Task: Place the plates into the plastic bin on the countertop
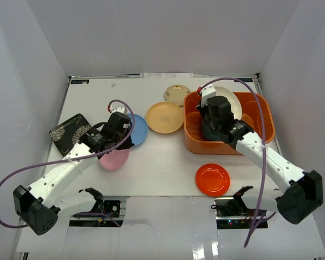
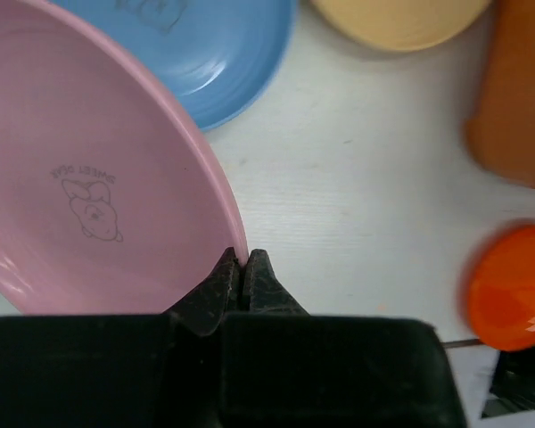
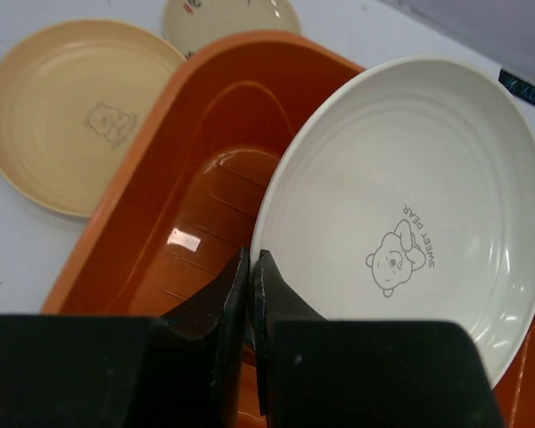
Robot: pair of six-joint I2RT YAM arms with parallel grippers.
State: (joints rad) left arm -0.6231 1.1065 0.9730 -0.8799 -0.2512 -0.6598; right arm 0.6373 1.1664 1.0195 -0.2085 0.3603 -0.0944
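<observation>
Closest in, left end effector (image 2: 243, 263): closed down to a sliver, pinching the pink plate (image 2: 89, 178) by its rim. Holds it tilted over the tabletop (image 1: 162, 168), toward the front left. Right end effector (image 3: 251, 263): likewise nearly shut, clamping the cream plate (image 3: 410, 205) at its edge. Holds it tilted over the bin (image 1: 216, 147), above the ribbed floor; cannot tell whether touching it.

Seven plates in sight, one bin, two end effectors.

Of the seven:
- pink plate, gripped at left, well apart from the bin;
- blue plate (image 1: 139, 130), flat on the tabletop just beyond the pink one, partly hidden from above;
- tan plate (image 1: 164, 117), flat between the blue plate and the bin, near the bin's left wall;
- beige plate (image 1: 176, 95), smallest, further back, just beside the bin's far left corner;
- cream plate, gripped at right, over the bin;
- red plate (image 1: 212, 179), flat in front of the bin, apart from it;
- floral plate (image 1: 69, 131), black, rounded-square, flat at the far left, farthest from the bin.

Bin at the right side of the tabletop, directly under the right end effector.
</observation>
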